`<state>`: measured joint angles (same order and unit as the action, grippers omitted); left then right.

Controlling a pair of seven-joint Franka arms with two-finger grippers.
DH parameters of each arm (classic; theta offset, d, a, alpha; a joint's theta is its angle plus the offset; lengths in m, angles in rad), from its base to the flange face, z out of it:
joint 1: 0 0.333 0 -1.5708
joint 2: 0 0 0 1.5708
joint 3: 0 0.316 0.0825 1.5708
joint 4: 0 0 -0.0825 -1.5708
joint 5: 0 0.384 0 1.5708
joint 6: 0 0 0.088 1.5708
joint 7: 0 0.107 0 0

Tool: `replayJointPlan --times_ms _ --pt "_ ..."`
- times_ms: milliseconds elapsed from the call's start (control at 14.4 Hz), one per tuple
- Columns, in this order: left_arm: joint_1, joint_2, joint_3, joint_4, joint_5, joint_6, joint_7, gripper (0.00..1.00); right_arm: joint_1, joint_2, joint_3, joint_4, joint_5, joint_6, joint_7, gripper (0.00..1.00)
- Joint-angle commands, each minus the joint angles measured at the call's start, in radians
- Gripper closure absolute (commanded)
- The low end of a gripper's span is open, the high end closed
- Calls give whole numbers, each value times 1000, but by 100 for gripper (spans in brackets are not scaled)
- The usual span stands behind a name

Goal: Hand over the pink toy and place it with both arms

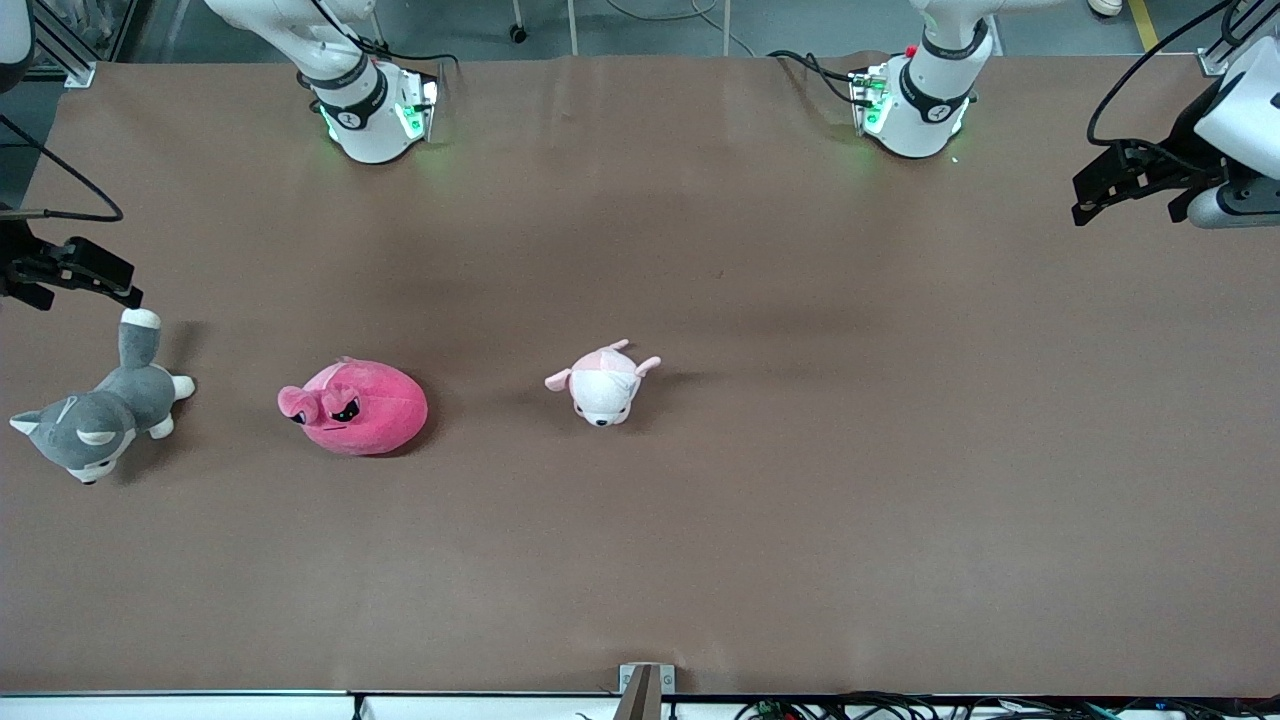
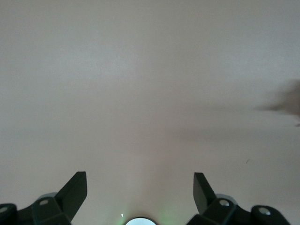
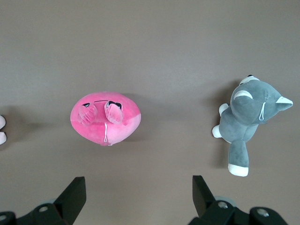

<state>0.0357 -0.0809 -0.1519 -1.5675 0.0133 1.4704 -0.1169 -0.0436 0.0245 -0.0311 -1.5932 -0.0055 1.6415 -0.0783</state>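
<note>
Pink toy (image 1: 355, 407) on table — right gripper (image 3: 139, 197) overhead.

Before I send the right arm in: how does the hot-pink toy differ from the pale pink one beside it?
The hot-pink toy is a bigger, round blob of one solid colour with angry dark eyes; the pale pink toy is smaller, pink and white, with ears or limbs sticking out. The hot-pink toy lies toward the right arm's end, next to the grey dog; the pale one sits mid-table. Both lie untouched on the table.

Plush pink toy (image 1: 355, 407) on matt (brown) table (image 1: 800, 500).
</note>
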Motion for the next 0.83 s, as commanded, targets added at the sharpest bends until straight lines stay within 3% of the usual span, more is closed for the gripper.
replayJointPlan --times_ms 0,764 --pt "1 -11 0 11 -16 -16 20 0 -5 -55 8 -65 -24 23 17 0" --pt "9 9 -8 47 -13 -25 13 0 -5 -55 8 -65 -24 21 14 0"
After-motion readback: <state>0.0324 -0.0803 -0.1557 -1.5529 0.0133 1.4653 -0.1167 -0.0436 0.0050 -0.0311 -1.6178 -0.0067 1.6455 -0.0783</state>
